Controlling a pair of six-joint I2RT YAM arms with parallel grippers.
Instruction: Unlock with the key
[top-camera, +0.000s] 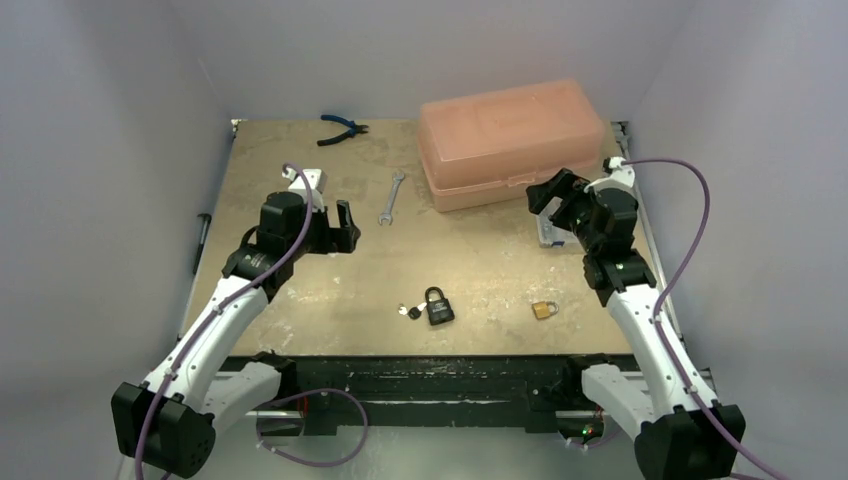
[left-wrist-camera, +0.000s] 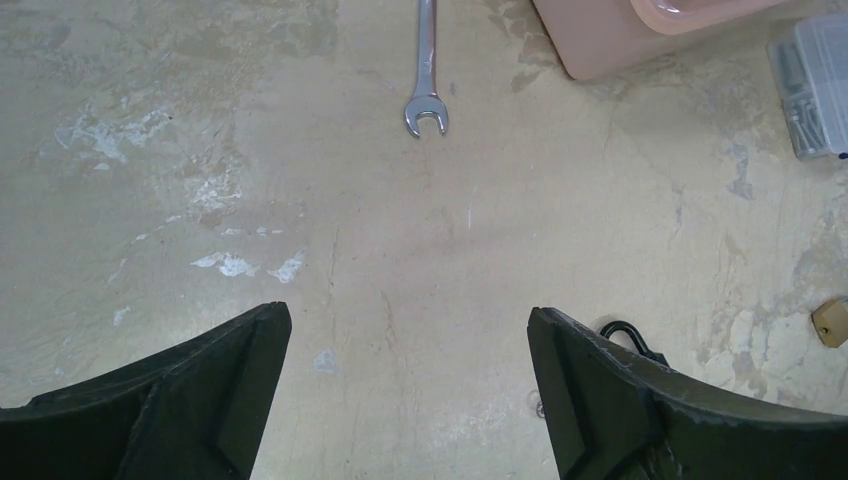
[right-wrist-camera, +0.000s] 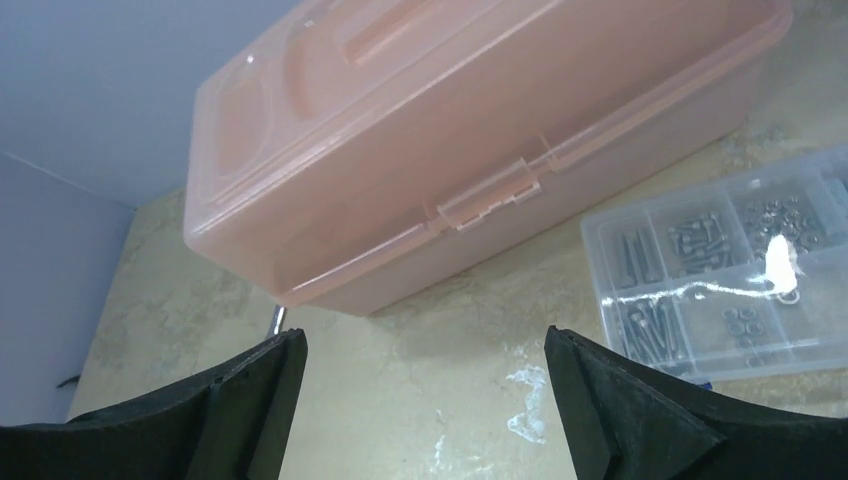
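Observation:
A black padlock (top-camera: 438, 306) lies near the table's front middle, with a small key (top-camera: 411, 311) just left of it. In the left wrist view only its shackle (left-wrist-camera: 622, 331) shows behind the right finger. A small brass padlock (top-camera: 544, 310) lies to the right of it and shows at the left wrist view's edge (left-wrist-camera: 832, 320). My left gripper (top-camera: 343, 227) is open and empty, above the table left of centre. My right gripper (top-camera: 549, 194) is open and empty, near the pink box.
A pink plastic box (top-camera: 512, 140) stands at the back right, also in the right wrist view (right-wrist-camera: 480, 130). A clear screw organizer (right-wrist-camera: 720, 270) lies beside it. A wrench (top-camera: 390, 198) lies mid-table and blue-handled pliers (top-camera: 342, 128) lie at the back.

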